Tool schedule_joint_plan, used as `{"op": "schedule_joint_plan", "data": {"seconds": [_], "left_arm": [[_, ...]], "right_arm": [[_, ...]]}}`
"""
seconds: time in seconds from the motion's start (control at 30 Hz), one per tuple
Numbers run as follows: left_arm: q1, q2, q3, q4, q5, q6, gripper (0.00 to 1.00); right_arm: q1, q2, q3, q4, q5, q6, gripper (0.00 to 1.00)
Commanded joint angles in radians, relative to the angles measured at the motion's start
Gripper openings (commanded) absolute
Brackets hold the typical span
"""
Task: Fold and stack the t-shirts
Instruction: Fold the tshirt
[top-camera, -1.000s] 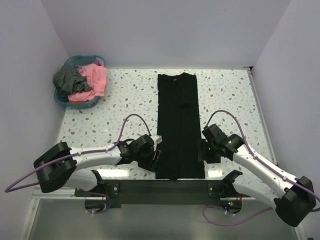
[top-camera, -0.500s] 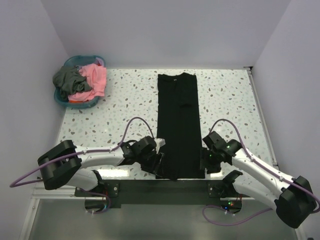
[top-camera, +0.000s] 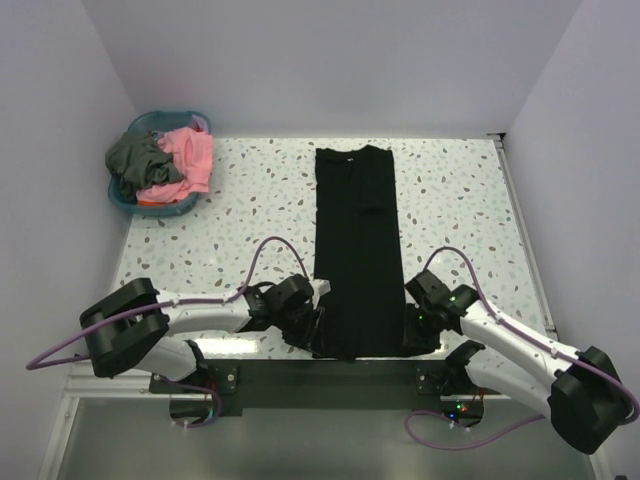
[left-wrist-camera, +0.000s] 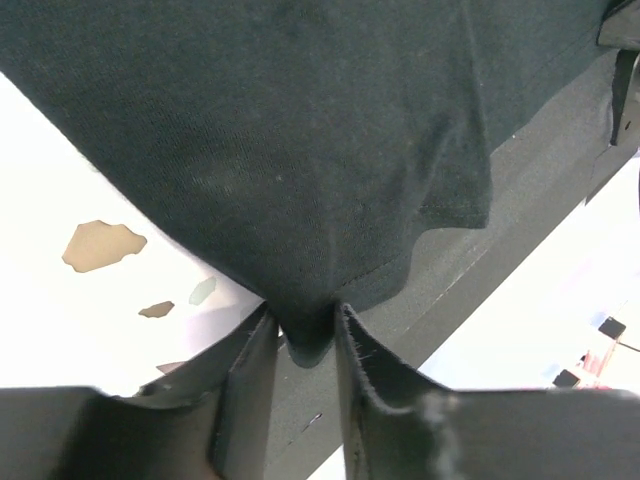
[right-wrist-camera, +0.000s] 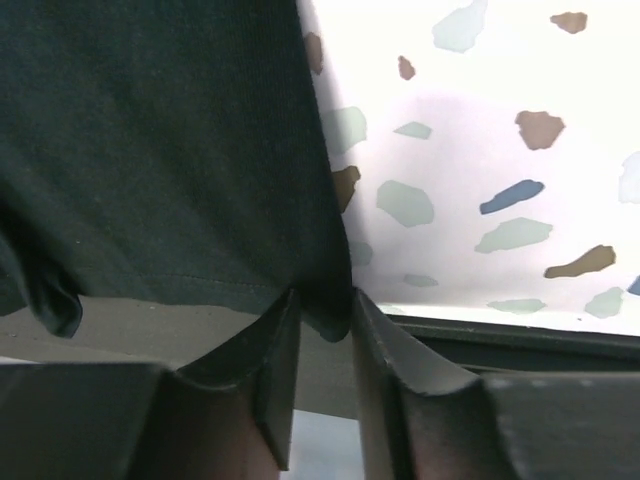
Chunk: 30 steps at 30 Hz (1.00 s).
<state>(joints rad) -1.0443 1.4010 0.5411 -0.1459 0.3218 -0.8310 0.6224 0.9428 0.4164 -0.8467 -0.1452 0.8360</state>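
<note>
Pinching the black shirt (top-camera: 355, 240), we hold one hem corner in our left claw (left-wrist-camera: 305, 325), the other in our right claw (right-wrist-camera: 325, 305).

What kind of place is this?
Probably a robot lab booth, not a home: plain walls close in a speckled table, two arms are bolted at its near edge, and a black t-shirt lies on it.

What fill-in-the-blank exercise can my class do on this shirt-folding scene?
The shirt spread on the table is ____.
The left gripper and right gripper each pinch one hem ____.
The basket holding the pink shirt and grey shirt is ____.
Missing words: black; corner; blue.
</note>
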Motion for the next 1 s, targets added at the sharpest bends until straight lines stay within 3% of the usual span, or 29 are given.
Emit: {"op": "schedule_joint_plan", "data": {"seconds": [0.0, 0.17, 0.3, 0.5, 0.7, 0.97], "left_arm": [[-0.011, 0.039, 0.006, -0.038, -0.049, 0.003, 0.28], [-0.01, 0.021, 0.062, -0.067, -0.052, 0.007, 0.12], [0.0, 0.007, 0.17, -0.15, -0.069, 0.038, 0.0], [0.105, -0.002, 0.298, -0.202, -0.067, 0.079, 0.0], [0.229, 0.094, 0.43, -0.175, -0.087, 0.133, 0.0], [0.319, 0.253, 0.549, -0.064, -0.156, 0.104, 0.0]], "right_arm": [[0.005, 0.004, 0.018, 0.097, -0.024, 0.04, 0.23], [0.003, -0.006, 0.087, 0.051, -0.001, 0.014, 0.0], [0.003, -0.012, 0.22, 0.006, 0.033, -0.02, 0.0], [0.004, 0.031, 0.355, -0.032, 0.131, -0.073, 0.0], [-0.007, 0.165, 0.439, 0.096, 0.232, -0.12, 0.0], [-0.107, 0.366, 0.519, 0.395, 0.343, -0.164, 0.0]]}}
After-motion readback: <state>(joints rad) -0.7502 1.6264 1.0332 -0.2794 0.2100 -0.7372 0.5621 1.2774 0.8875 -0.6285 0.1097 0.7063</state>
